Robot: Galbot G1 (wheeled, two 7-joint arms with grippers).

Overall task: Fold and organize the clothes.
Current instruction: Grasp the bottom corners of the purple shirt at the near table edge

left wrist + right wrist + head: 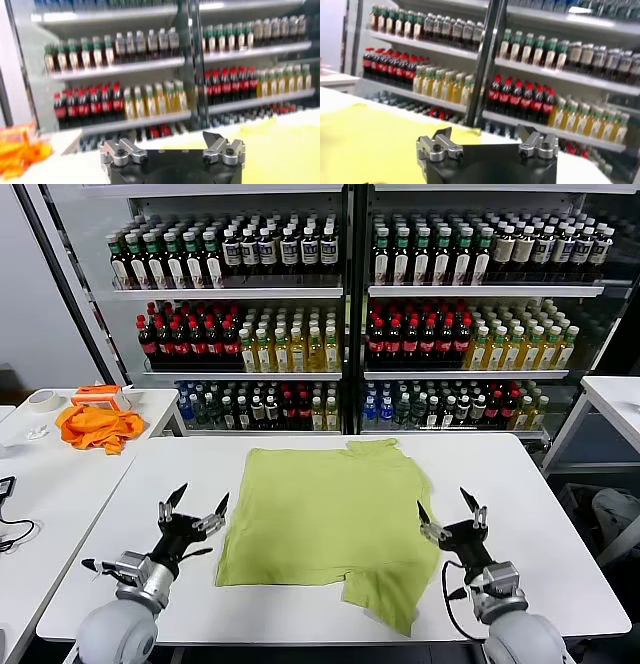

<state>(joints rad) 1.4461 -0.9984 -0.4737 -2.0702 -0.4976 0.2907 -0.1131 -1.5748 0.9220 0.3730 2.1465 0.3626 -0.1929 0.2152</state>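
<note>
T-shirt: the lime T-shirt (330, 519) is lying spread out at the middle of the white worktop (520, 484), neck toward 3 o'clock, one sleeve trailing toward 5 o'clock near the front edge.
Left end effector: the left end effector (195, 509) is hovering at 9 o'clock of the T-shirt, just beside its edge, fingers spread wide and grasping nothing.
Right end effector: the right end effector (452, 512) is hovering at 3 o'clock of the T-shirt, close to its edge, fingers released and empty.
Orange cloth: the orange cloth (98, 427) is sitting crumpled on the side worktop (150, 406) at 10 o'clock, well apart.
Shelves: shelves of bottles (300, 334) are standing behind at 12 o'clock.
</note>
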